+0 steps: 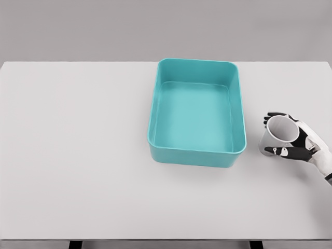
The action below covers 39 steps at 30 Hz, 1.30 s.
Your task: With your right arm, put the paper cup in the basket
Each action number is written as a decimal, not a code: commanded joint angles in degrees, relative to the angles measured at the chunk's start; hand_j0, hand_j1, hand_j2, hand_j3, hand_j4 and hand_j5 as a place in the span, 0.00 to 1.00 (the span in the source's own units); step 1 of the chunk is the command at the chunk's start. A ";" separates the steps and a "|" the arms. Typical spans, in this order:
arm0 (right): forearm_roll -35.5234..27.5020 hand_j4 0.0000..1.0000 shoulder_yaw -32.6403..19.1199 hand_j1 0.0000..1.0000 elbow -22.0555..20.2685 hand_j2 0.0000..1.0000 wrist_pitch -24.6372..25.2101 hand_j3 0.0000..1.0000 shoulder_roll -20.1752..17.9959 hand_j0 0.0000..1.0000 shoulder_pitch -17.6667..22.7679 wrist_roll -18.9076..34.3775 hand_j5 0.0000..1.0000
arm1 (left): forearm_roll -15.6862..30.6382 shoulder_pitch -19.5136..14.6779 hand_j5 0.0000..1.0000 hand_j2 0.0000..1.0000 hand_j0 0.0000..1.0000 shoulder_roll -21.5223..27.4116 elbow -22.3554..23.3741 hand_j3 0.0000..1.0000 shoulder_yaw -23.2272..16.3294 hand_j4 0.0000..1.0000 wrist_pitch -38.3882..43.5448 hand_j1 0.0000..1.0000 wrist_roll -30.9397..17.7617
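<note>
1. One white paper cup (280, 136) sits at the right side of the pale bench (78, 155), tilted so its open mouth faces up and toward the camera.
2. The robot's right hand (298, 142) reaches in from the right edge of the frame and wraps the cup; the black fingers (275, 115) curl over the far rim, and the thumb (277, 151) presses the near side, so the grip is closed on the cup.
3. A teal rectangular basket (194, 155) with rounded corners stands near the middle of the bench, its long side running away from the camera.
4. The cup lies just beside the basket's right wall, outside it and apart from it, level with the basket's near end.
5. The white forearm (324, 161) trails off at the right border of the head view.
6. Whether the cup's base touches the bench cannot be told.
</note>
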 commanded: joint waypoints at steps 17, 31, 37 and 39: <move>6.36 0.42 -0.28 0.42 -1.76 0.42 -0.73 0.42 -0.31 0.42 -7.12 0.04 0.42 | 0.00 0.00 1.00 1.00 1.00 0.00 0.00 1.00 0.00 1.00 0.00 1.00 -0.01; 27.19 0.42 0.68 0.42 -12.22 0.42 -2.84 0.42 2.67 0.42 -17.05 0.04 0.42 | 0.00 0.00 1.00 1.00 1.00 0.00 0.00 1.00 0.00 1.00 0.00 1.00 -0.01; 37.21 0.41 8.50 0.41 -12.49 0.41 -2.75 0.41 6.10 0.41 -24.61 0.04 0.41 | 0.00 0.00 1.00 1.00 1.00 0.00 0.00 1.00 0.00 1.00 0.00 1.00 -0.01; 38.17 0.41 10.52 0.41 -12.49 0.41 -2.66 0.41 6.10 0.41 -25.92 0.04 0.41 | 0.00 0.00 1.00 1.00 1.00 0.00 0.00 1.00 0.00 1.00 0.00 1.00 -0.01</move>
